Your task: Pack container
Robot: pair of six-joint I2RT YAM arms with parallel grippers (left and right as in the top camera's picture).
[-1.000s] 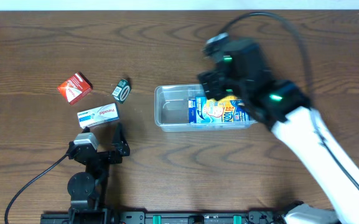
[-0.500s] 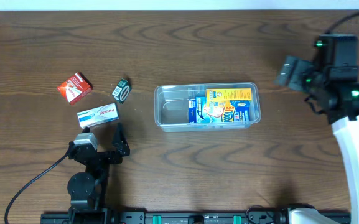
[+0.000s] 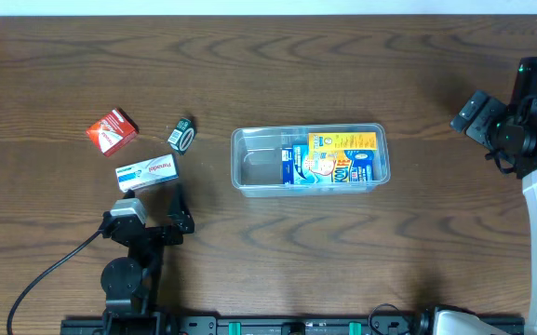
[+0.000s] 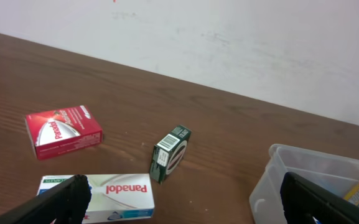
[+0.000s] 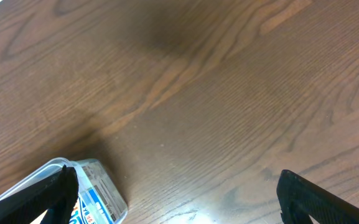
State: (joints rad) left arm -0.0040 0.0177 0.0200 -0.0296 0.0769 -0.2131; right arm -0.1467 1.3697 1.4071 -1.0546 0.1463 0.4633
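- Progress update: my right fingers [image 5: 48, 196] were over the container [image 3: 252, 172] a second ago. Now they've swung out to the far right of the tabletop [image 3: 249, 65], spread wide, holding nothing.
- Container sits mid-tabletop with the blue-and-yellow box [image 3: 328, 158] lying inside.
- Left fingers [image 4: 64, 199] haven't budged: wide open, empty, just beside the white Panadol box [image 3: 145, 173].
- Guessing that one, the red box [image 3: 112, 130] and the little green box [image 3: 183, 136] still need packing.

Robotics lab bench, wood-grain table [image 3: 249, 251], bare white wall [image 4: 260, 50], mounted robot arm [image 3: 124, 277]
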